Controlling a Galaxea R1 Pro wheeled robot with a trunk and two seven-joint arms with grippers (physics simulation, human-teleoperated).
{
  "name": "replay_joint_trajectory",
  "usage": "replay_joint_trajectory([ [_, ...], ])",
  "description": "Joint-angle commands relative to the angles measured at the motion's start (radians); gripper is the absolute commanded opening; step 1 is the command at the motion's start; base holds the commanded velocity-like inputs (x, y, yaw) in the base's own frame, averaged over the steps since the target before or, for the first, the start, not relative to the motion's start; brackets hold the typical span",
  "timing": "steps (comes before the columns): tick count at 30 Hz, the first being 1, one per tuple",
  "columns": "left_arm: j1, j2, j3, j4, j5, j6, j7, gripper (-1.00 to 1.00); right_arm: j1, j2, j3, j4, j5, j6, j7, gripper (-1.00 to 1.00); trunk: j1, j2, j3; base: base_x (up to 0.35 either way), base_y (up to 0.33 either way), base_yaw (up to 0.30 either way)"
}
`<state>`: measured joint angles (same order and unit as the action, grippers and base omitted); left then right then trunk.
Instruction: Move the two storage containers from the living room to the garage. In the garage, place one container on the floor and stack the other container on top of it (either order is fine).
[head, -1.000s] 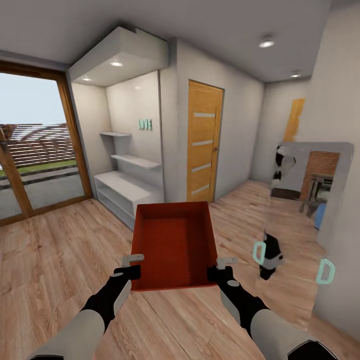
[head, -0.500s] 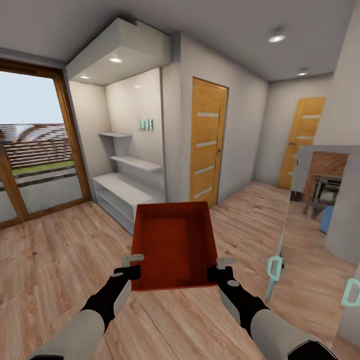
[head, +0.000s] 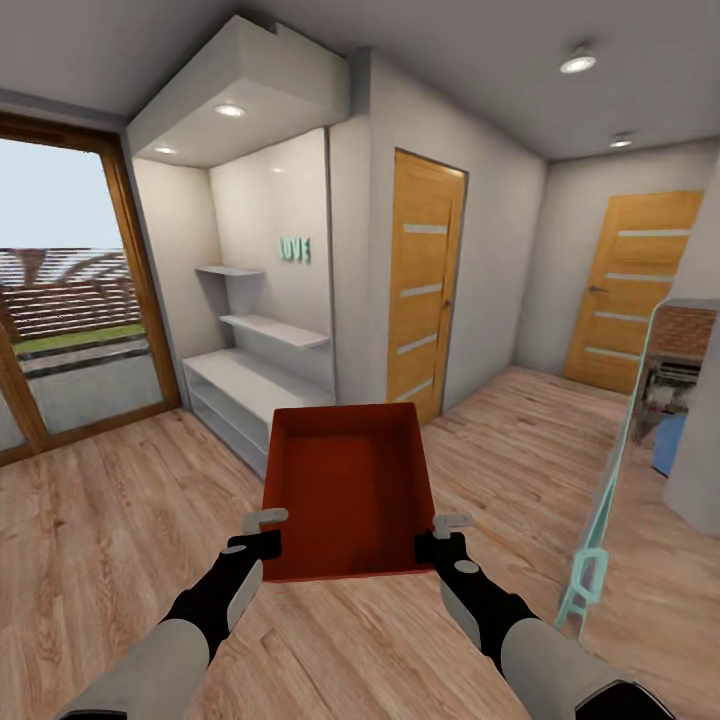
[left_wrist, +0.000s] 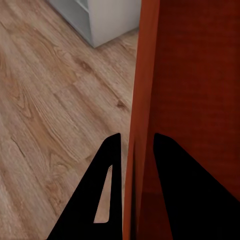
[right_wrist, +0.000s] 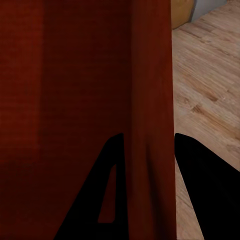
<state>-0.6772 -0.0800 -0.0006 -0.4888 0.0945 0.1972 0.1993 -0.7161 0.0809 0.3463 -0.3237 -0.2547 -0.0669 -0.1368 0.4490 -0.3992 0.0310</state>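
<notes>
One orange-red storage container (head: 346, 488) hangs in front of me above the light wood-plank floor (head: 100, 530), open side up and with nothing inside. My left gripper (head: 268, 534) is shut on its left wall, and my right gripper (head: 436, 536) is shut on its right wall. In the left wrist view the container's wall (left_wrist: 145, 100) runs between the two dark fingers (left_wrist: 107, 195). The right wrist view has the opposite wall (right_wrist: 152, 100) pinched between its fingers (right_wrist: 107, 190) in the same way.
White built-in shelves (head: 255, 380) fill an alcove straight ahead, with a wood-framed glass door (head: 70, 290) to their left. A wooden panel door (head: 424, 280) stands beyond the container, another (head: 632, 290) at the end of a hallway. A mirror edge with a teal handle (head: 585, 590) juts in at right.
The view has moved forward: the hallway and far door have come into view and the mirror slid toward the right edge. Container and both grippers hold the same pose.
</notes>
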Motion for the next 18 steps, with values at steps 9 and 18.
replay_joint_trajectory([
  [9,-0.001,0.002,0.017,-0.005,-0.013,0.007,0.009,-1.0,0.0,-0.004,0.005,0.029,-0.014,-0.005,-0.008,-1.0,0.001,-0.001,0.0,0.322,0.117,0.0],
  [18,-0.001,0.002,0.017,-0.005,-0.013,0.007,0.009,-1.0,0.0,-0.004,0.005,0.029,-0.014,-0.005,-0.007,-1.0,0.001,-0.001,0.0,0.322,0.117,0.0],
])
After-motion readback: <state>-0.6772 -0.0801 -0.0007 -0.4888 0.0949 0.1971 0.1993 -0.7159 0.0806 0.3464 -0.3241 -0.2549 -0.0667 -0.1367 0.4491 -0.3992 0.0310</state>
